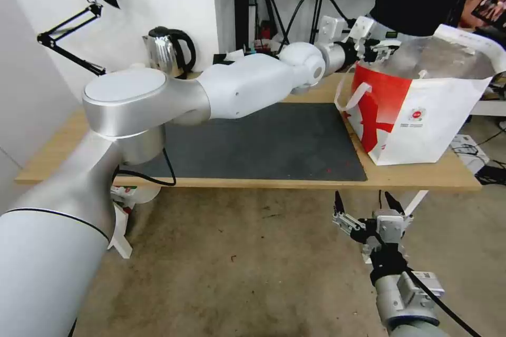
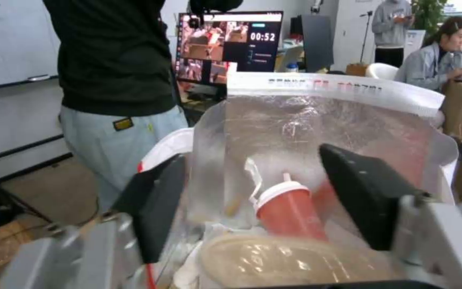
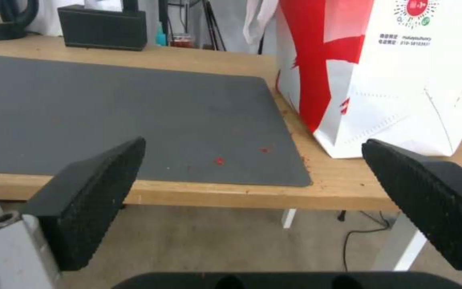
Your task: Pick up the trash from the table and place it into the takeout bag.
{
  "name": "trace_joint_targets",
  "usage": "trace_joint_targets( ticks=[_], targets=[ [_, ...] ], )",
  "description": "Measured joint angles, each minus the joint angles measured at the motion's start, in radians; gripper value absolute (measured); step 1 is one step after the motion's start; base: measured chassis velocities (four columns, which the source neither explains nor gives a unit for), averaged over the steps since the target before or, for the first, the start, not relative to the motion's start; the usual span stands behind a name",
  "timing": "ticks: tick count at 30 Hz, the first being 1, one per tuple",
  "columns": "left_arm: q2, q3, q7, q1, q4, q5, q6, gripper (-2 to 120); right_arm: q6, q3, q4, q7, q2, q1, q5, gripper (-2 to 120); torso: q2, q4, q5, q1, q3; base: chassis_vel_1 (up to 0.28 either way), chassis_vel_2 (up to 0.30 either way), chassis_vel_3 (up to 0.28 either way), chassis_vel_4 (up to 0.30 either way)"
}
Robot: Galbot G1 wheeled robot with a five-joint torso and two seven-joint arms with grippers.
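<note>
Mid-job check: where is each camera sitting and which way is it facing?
Head: high, looking forward-down at the table; left arm stretched to the takeout bag, right gripper low before the table edge.
Left wrist: above the bag mouth, looking in; left gripper open, red cup inside.
Right wrist: below table height, facing the dark mat; fingers open.
All share the bag.

The takeout bag point(image 1: 416, 116) is white with a broad red figure down its side, a small round red logo, white strap handles and a crinkled silver foil lining. Inside it, the tall cup point(image 2: 290, 212) is red under a white lid, and the shallow bowl point(image 2: 274, 261) is beige. The table point(image 1: 411, 176) is light wood with white legs, and its mat point(image 1: 263, 142) is dark grey, flecked with a few red specks.
</note>
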Motion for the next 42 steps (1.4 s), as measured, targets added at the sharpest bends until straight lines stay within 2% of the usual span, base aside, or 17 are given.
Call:
trace_joint_targets(
  ticks=[8, 13, 16, 19, 20, 23, 24, 26, 27, 30, 31, 33, 35, 37, 38, 41, 42],
  targets=[
    [0.005, -0.018, -0.005, -0.004, -0.015, 0.001, 0.013, 97, 0.000, 0.000, 0.000, 0.000, 0.000, 0.000, 0.000, 100, 0.000, -0.0001, 0.0000, 0.000, 0.000, 0.000, 0.000, 0.000, 0.000],
    [0.033, -0.086, -0.035, -0.026, -0.081, 0.024, 0.071, 100, 0.000, 0.000, 0.000, 0.000, 0.000, 0.000, 0.000, 100, 0.000, -0.0003, 0.0000, 0.000, 0.000, 0.000, 0.000, 0.000, 0.000],
    [0.060, -0.110, -0.044, -0.044, -0.103, 0.069, 0.060, 100, 0.000, 0.000, 0.000, 0.000, 0.000, 0.000, 0.000, 100, 0.000, -0.0006, 0.0000, 0.000, 0.000, 0.000, 0.000, 0.000, 0.000],
    [0.156, -0.142, -0.060, -0.073, -0.175, 0.167, 0.021, 100, 0.000, 0.000, 0.000, 0.000, 0.000, 0.000, 0.000, 100, 0.000, -0.0003, -0.0001, 0.000, 0.000, 0.000, 0.000, 0.000, 0.000],
    [0.156, -0.142, -0.060, -0.073, -0.175, 0.167, 0.021, 100, 0.000, 0.000, 0.000, 0.000, 0.000, 0.000, 0.000, 100, 0.000, -0.0003, -0.0001, 0.000, 0.000, 0.000, 0.000, 0.000, 0.000],
    [0.307, -0.158, -0.115, -0.088, -0.305, 0.249, -0.030, 100, 0.000, 0.000, 0.000, 0.000, 0.000, 0.000, 0.000, 100, 0.000, 0.0003, -0.0005, 0.000, 0.000, 0.000, 0.000, 0.000, 0.000],
    [0.307, -0.158, -0.115, -0.088, -0.305, 0.249, -0.030, 100, 0.000, 0.000, 0.000, 0.000, 0.000, 0.000, 0.000, 100, 0.000, 0.0003, -0.0005, 0.000, 0.000, 0.000, 0.000, 0.000, 0.000],
    [0.446, -0.168, -0.223, -0.082, -0.468, 0.251, -0.065, 100, 0.000, 0.000, 0.000, 0.000, 0.000, 0.000, 0.000, 100, 0.000, 0.0007, -0.0007, 0.000, 0.000, 0.000, 0.000, 0.000, 0.000],
    [0.446, -0.168, -0.223, -0.082, -0.468, 0.251, -0.065, 100, 0.000, 0.000, 0.000, 0.000, 0.000, 0.000, 0.000, 100, 0.000, 0.0007, -0.0007, 0.000, 0.000, 0.000, 0.000, 0.000, 0.000],
    [0.599, -0.195, -0.286, -0.035, -0.611, 0.312, -0.097, 100, 0.000, 0.000, 0.000, 0.000, 0.000, 0.000, 0.000, 100, 0.000, -0.0001, -0.0006, 0.000, 0.000, 0.000, 0.000, 0.000, 0.000],
    [0.599, -0.195, -0.286, -0.035, -0.611, 0.312, -0.097, 100, 0.000, 0.000, 0.000, 0.000, 0.000, 0.000, 0.000, 100, 0.000, -0.0001, -0.0006, 0.000, 0.000, 0.000, 0.000, 0.000, 0.000],
    [0.731, -0.257, -0.301, 0.030, -0.692, 0.343, -0.115, 100, 0.000, 0.000, 0.000, 0.000, 0.000, 0.000, 0.000, 100, 0.000, -0.0001, -0.0010, 0.000, 0.000, 0.000, 0.000, 0.000, 0.000],
    [0.775, -0.281, -0.301, 0.053, -0.719, 0.353, -0.117, 100, 0.000, 0.000, 0.000, 0.000, 0.000, 0.000, 0.000, 100, 0.000, 0.0001, -0.0010, 0.000, 0.000, 0.000, 0.000, 0.000, 0.000],
    [0.929, -0.385, -0.298, 0.157, -0.825, 0.385, -0.117, 100, 0.000, 0.000, 0.000, 0.000, 0.000, 0.000, 0.000, 100, 0.000, 0.0002, -0.0008, 0.000, 0.000, 0.000, 0.000, 0.000, 0.000],
    [0.929, -0.385, -0.298, 0.157, -0.825, 0.385, -0.117, 100, 0.000, 0.000, 0.000, 0.000, 0.000, 0.000, 0.000, 100, 0.000, 0.0002, -0.0008, 0.000, 0.000, 0.000, 0.000, 0.000, 0.000],
    [1.083, -0.571, -0.283, 0.331, -0.938, 0.414, -0.108, 100, 0.000, 0.000, 0.000, 0.000, 0.000, 0.000, 0.000, 100, 0.000, 0.0004, -0.0009, 0.000, 0.000, 0.000, 0.000, 0.000, 0.000],
    [1.083, -0.571, -0.283, 0.331, -0.938, 0.414, -0.108, 100, 0.000, 0.000, 0.000, 0.000, 0.000, 0.000, 0.000, 100, 0.000, 0.0004, -0.0009, 0.000, 0.000, 0.000, 0.000, 0.000, 0.000]
  ],
)
